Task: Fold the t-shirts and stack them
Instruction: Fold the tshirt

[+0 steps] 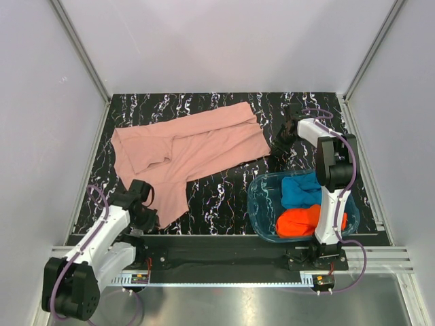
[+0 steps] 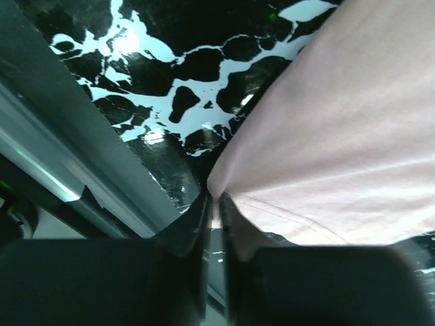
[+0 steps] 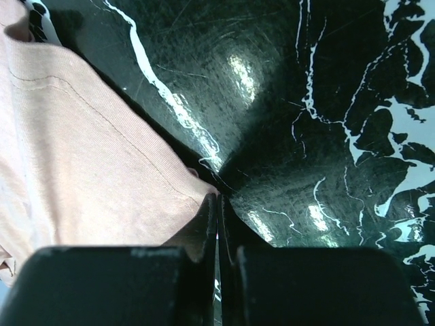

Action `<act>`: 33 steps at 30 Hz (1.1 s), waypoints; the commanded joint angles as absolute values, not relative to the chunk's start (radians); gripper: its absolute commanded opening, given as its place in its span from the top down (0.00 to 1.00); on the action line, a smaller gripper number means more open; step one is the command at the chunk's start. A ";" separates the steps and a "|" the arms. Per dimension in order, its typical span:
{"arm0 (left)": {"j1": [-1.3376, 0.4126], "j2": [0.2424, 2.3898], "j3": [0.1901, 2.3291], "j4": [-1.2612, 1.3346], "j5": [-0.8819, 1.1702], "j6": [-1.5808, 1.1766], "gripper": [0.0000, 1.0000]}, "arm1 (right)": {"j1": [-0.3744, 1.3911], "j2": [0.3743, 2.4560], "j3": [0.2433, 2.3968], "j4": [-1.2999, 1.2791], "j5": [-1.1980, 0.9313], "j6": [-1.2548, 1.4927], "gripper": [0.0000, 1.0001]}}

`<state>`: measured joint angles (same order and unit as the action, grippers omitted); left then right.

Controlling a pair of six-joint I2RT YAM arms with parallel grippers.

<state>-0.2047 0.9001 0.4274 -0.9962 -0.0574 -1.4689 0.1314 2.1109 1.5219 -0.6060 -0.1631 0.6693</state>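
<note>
The dusty-pink t-shirt (image 1: 197,146) lies spread across the black, white-veined marble-pattern table (image 1: 224,193), reaching from the far left towards the right of centre, with loose folds and one flap running down towards the near edge. The left tool (image 1: 152,217) sits low at the near tip of that flap. In the left wrist view its fingers (image 2: 194,224) stand almost together, and a corner of the pink cloth (image 2: 340,122) is pinched between their tips, just above the table (image 2: 170,68). The right tool (image 1: 281,141) is at the shirt's right-hand corner. In the right wrist view its jaws are pressed together and the hemmed corner of the pink shirt (image 3: 81,149) tapers into their tips, with the cloth lying on the glossy table (image 3: 306,102). A stitched seam line shows along that edge. At the near right, beside the right arm, a translucent blue plastic tub (image 1: 255,197) holds the crumpled blue t-shirt (image 1: 300,190) at its far end and the orange-red t-shirt (image 1: 299,221) at its near end, the two touching
</note>
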 commanded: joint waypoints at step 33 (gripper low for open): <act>-0.083 1.379 1.345 -0.867 -0.378 -0.750 1.00 | 0.176 2.201 1.991 -0.873 -0.187 0.448 1.00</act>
